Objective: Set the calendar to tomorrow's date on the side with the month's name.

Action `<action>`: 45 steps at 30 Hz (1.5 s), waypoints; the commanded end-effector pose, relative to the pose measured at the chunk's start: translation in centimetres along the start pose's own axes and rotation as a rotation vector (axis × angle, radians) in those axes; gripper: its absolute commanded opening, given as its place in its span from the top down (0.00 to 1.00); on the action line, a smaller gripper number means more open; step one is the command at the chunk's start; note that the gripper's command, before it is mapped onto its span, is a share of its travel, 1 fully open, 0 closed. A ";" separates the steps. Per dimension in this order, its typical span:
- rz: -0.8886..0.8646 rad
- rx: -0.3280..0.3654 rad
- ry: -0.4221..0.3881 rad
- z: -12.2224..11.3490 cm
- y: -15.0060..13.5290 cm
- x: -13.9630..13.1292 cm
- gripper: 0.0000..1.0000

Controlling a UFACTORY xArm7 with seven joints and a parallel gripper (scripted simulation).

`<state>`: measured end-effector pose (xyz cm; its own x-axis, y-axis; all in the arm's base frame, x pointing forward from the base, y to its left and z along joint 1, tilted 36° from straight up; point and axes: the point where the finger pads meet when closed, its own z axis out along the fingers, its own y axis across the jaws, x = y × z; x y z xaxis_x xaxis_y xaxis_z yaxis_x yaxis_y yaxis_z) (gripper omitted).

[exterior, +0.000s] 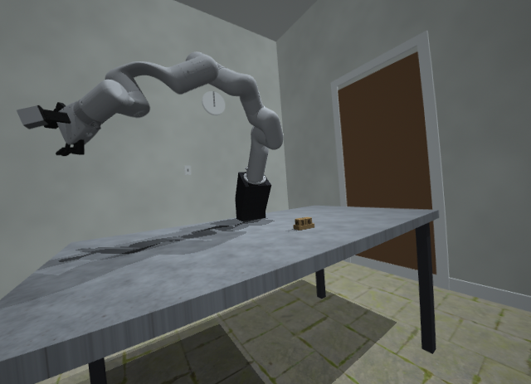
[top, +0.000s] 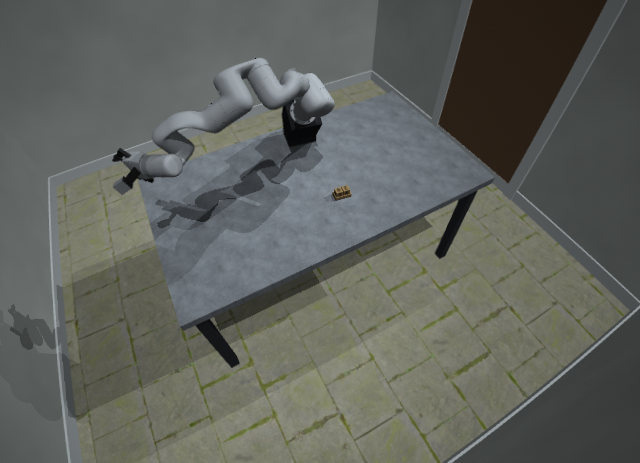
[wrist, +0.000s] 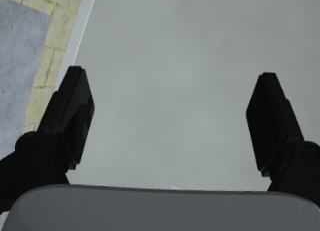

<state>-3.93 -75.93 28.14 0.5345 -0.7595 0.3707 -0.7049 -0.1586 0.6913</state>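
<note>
The arm (top: 227,104) rises from a black pedestal (top: 309,135) near the far edge of the table (top: 361,148) and reaches out past the table's left far corner. Its tool (wrist: 172,121) hangs beyond that corner, above the floor and facing the grey wall, with its black fingers spread to their widest and nothing between them. The calendar (top: 341,192), a small wooden tray carrying two cubes side by side, sits flat on the table toward its right end, well apart from the tool. Dark digits show on the cubes (exterior: 304,221), too small to read.
</note>
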 end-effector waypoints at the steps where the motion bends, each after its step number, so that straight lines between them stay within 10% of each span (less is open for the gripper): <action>1: 0.004 -0.004 0.001 -0.1 0.4 0.0 0.00; 20: -0.005 0.000 0.013 -0.5 -0.1 0.4 0.00; 45: -0.365 0.164 0.477 -21.5 -18.2 8.1 0.00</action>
<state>19.87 -68.08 31.20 0.8528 -0.3516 0.3862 -0.5162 -0.4550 0.7256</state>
